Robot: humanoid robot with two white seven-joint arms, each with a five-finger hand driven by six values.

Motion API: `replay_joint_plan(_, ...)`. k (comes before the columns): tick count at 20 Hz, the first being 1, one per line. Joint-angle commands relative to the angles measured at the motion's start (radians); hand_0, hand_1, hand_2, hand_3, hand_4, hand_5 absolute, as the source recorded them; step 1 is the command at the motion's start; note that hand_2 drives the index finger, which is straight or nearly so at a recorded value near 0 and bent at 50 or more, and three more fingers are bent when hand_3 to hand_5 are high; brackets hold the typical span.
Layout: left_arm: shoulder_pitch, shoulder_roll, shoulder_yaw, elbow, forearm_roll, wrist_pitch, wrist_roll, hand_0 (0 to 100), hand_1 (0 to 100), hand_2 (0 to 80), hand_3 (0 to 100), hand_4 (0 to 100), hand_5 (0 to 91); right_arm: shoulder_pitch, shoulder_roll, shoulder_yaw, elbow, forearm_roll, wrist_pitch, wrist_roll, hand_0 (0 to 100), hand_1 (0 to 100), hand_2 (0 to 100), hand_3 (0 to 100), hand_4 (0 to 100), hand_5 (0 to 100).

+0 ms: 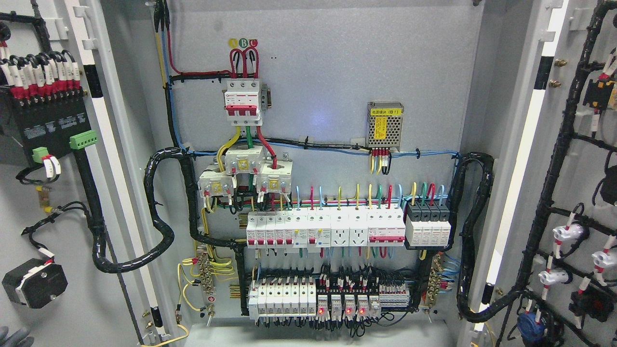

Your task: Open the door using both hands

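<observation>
nearest us: grey fingertips (14, 336), likely our left hand, low and left of the cabinet panel (318, 120), pose unclear | right hand unseen | left door (62, 202) and right door (578, 193) swung wide | stiff heavy steel, take the bare edges, spare the wiring
</observation>
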Motion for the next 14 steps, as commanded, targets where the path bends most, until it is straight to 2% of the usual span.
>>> replay_joint_plan(1, -0.004, 0.010, 0.045, 0.025, 0.022, 0.007, -0.002, 0, 0, 0.0, 0, 0, 0.0, 0.003, -0.003, -0.030, 0.001, -0.001, -0.001, 0.000, 19, 0, 0, 0, 0, 0)
replay_joint_plan(14, -0.010, 0.032, 0.066, 0.066, 0.051, 0.009, -0.002, 0, 0, 0.0, 0, 0, 0.0, 0.025, 0.000, -0.081, 0.007, -0.003, -0.001, 0.002, 19, 0, 0, 0, 0, 0)
